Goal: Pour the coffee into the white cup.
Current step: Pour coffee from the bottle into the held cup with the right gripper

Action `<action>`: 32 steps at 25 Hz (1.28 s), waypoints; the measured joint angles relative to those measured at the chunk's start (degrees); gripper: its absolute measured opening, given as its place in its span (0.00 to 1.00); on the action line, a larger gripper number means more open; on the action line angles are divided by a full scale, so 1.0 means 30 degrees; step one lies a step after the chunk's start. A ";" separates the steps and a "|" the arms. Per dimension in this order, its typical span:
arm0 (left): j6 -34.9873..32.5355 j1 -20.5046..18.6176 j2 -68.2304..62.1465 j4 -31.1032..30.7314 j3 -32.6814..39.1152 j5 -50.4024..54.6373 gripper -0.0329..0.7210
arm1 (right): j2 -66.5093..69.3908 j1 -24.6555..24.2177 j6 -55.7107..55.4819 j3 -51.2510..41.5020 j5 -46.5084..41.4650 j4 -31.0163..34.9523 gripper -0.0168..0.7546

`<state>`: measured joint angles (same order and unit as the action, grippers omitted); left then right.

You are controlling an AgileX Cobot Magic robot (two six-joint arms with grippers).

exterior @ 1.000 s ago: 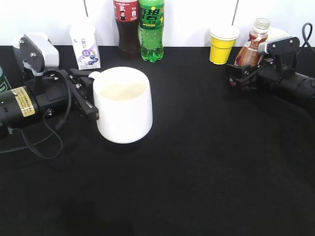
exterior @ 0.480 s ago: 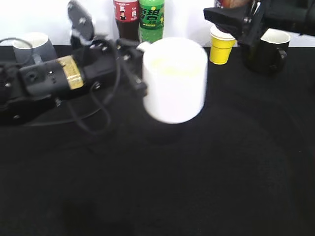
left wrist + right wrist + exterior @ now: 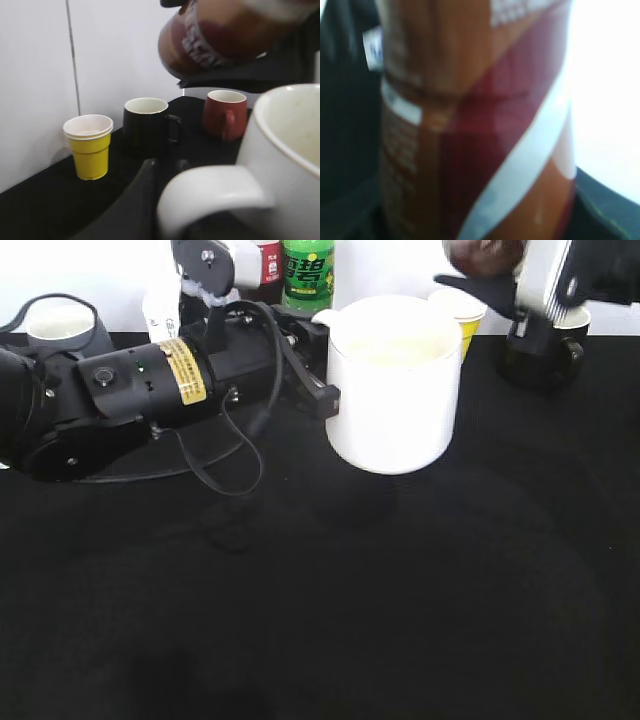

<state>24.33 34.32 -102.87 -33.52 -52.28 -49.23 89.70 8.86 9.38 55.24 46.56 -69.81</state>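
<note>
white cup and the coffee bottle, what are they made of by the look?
white cup: likely glazed ceramic; thick wall and chunky loop handle, smooth opaque white with a soft sheen.
coffee bottle: probably thin plastic; translucent brown body, glossy printed red-and-white label wrapped around it. Blurred in the right wrist view, so glass cannot be fully ruled out.

White cup [image 3: 280, 165] under a tilted coffee bottle [image 3: 220, 35]
Behind stand a yellow paper cup [image 3: 90, 146], a black mug [image 3: 147, 125] and a red mug [image 3: 225, 114].
</note>
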 joint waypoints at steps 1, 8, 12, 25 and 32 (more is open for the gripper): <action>0.0087 0.0000 0.0000 -0.0316 0.0000 -0.0060 0.13 | 0.0000 0.0000 0.1416 0.0000 -0.0317 0.0129 0.69; 0.0249 0.0000 0.0000 -0.0810 0.0000 -0.0060 0.13 | 0.0000 0.0000 0.4983 0.0000 -0.1694 0.0272 0.69; 0.0286 0.0000 0.0000 -0.1638 0.0000 -0.0060 0.13 | 0.0000 0.0000 0.5756 0.0000 -0.1714 0.0306 0.69; 0.0291 0.0000 -0.0017 -0.1766 0.0000 -0.0019 0.13 | 0.0000 0.0000 0.9000 0.0000 -0.1732 0.0342 0.69; 0.0291 0.0000 -0.0017 -0.1822 0.0000 0.0108 0.13 | 0.0000 0.0000 0.9105 0.0000 -0.1712 0.0359 0.69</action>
<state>25.20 34.32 -102.92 -38.99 -52.28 -48.90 89.70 8.86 36.70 55.24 41.43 -68.73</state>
